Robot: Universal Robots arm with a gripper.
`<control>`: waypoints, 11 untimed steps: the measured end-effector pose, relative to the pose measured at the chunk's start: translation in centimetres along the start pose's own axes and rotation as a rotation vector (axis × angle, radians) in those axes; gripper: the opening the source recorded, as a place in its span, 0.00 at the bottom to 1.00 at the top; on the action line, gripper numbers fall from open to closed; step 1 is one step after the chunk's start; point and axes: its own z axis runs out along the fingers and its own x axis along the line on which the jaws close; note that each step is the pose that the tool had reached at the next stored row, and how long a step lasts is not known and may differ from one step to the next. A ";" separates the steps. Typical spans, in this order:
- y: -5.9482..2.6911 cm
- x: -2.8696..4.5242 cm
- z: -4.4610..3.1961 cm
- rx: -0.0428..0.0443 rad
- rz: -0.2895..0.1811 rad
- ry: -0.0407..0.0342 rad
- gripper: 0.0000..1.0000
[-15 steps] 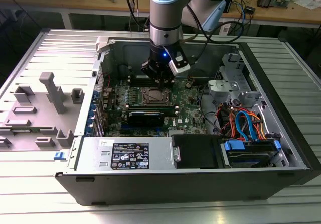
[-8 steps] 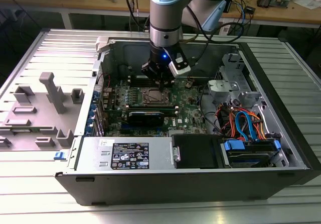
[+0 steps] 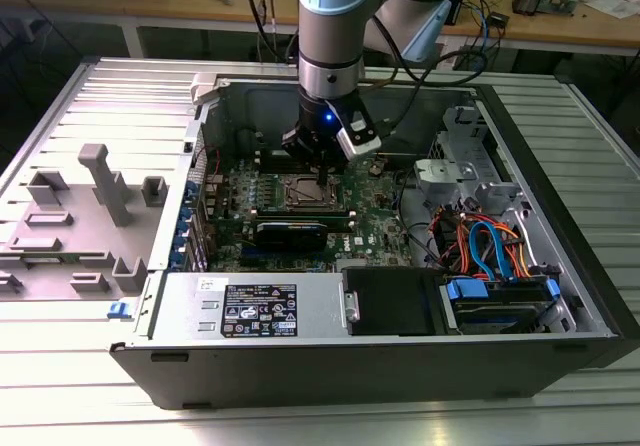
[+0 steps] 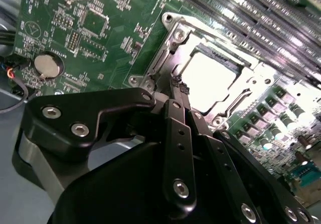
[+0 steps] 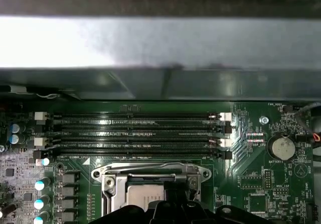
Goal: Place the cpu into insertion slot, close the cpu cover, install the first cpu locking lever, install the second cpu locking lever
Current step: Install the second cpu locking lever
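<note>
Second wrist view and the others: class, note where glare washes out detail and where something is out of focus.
In the second wrist view the cpu glares almost white and the memory slots shine; the gripper body near the lens looks soft. In the first wrist view a bright band crosses the case wall. The exterior view is unevenly lit.

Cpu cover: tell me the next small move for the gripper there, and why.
Probably a short press along the lever at the socket's edge. In the second wrist view the cpu already sits in the insertion slot with the cpu cover lying over it, and the gripper tips sit at the frame's edge, fingers together, holding nothing visible.
</note>
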 end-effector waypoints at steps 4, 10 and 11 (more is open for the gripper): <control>-0.18 0.00 -0.04 0.0001 0.000 0.0001 0.11; -0.32 -0.01 -0.40 -0.0002 0.000 -0.0001 0.11; -0.32 -0.01 -0.40 -0.0003 0.000 -0.0001 0.11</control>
